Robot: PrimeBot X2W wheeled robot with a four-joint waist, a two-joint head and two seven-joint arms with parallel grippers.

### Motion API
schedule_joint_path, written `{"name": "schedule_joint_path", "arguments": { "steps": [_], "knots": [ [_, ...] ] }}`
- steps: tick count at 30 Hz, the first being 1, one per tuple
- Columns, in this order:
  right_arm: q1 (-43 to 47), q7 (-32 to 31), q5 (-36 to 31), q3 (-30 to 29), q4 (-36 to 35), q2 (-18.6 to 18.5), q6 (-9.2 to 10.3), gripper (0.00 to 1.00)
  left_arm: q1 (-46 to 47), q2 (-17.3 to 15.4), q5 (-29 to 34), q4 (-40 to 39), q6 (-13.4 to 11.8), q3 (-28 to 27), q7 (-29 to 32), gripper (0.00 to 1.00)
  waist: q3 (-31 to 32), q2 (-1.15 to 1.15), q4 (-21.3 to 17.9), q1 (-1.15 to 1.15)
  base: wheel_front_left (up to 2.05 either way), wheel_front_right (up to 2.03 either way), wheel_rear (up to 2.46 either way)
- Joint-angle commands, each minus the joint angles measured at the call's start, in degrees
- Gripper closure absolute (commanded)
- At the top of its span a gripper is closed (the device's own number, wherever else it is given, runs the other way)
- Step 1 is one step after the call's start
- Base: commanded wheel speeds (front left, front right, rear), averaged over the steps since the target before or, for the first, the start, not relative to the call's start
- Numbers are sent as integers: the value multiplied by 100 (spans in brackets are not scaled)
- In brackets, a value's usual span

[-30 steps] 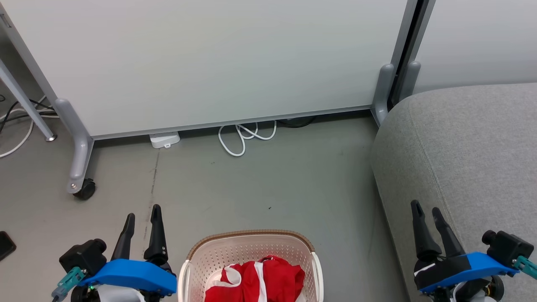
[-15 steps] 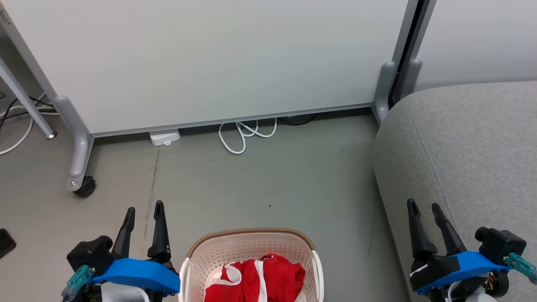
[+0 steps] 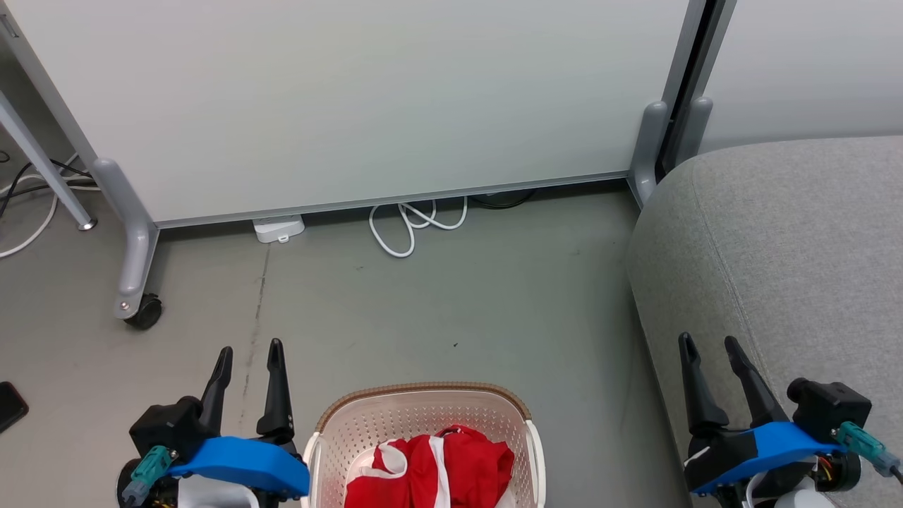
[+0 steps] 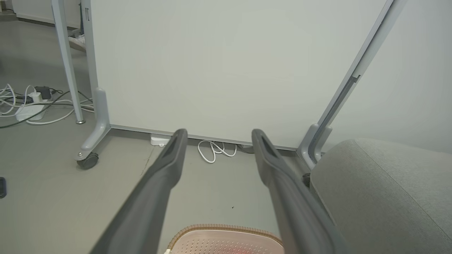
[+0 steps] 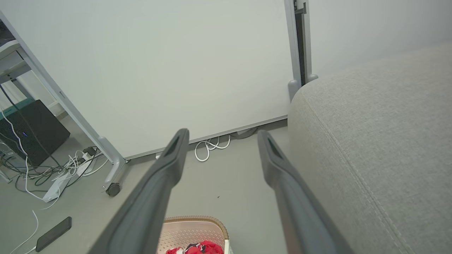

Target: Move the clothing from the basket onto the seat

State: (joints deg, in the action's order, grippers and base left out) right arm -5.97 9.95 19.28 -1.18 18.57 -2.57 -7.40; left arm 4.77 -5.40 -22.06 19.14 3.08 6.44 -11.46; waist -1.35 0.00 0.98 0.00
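Note:
The red clothing (image 3: 430, 469) with white stripes lies bunched inside the cream basket (image 3: 423, 395) at the bottom middle of the head view. A strip of it (image 5: 196, 247) also shows in the right wrist view, in the basket (image 5: 192, 220). My left gripper (image 3: 250, 351) hovers open just left of the basket, fingers pointing away from me. My right gripper (image 3: 707, 343) is open too, over the left edge of the grey seat (image 3: 790, 247). Neither holds anything. From the left wrist, the open left gripper (image 4: 218, 132) frames the floor, with the basket (image 4: 226, 229) rim below and the seat (image 4: 381, 190) at right.
A white wheeled partition (image 3: 338, 106) stands ahead, with a caster (image 3: 144, 312) at its left foot. White cable loops (image 3: 413, 226) and a small white box (image 3: 279, 229) lie at its base. A dark phone (image 3: 10, 406) rests on the floor at far left.
Both grippers have drifted slightly inward in the head view, still open. The basket and clothing have stayed put.

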Motion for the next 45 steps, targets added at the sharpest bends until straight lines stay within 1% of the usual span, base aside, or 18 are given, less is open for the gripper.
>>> {"name": "schedule_joint_path", "arguments": {
  "steps": [1,9,22,32,38,45],
  "knots": [
    [-108,56,-111,11,-10,-36,-10,0,98,-15,96,-8,35,-4,-47,0,1,0,1,0,0,0,0],
    [-133,148,-482,32,35,-39,-12,0,125,21,413,105,49,-3,-138,0,14,0,8,0,0,0,0],
    [-146,283,-884,158,106,-42,-14,0,69,108,724,197,146,-63,-289,0,100,0,11,0,0,0,0],
    [-69,357,-1250,204,99,-46,-16,0,14,132,1068,253,142,-67,-384,0,158,0,7,0,0,0,0],
    [-68,371,-1179,190,98,-45,-16,0,-9,160,953,237,154,-130,-382,0,170,0,-1,0,0,0,0],
    [-71,372,-1161,191,90,-44,-16,0,-20,172,985,250,168,-151,-382,0,159,0,-14,0,0,0,0]
  ]
}}
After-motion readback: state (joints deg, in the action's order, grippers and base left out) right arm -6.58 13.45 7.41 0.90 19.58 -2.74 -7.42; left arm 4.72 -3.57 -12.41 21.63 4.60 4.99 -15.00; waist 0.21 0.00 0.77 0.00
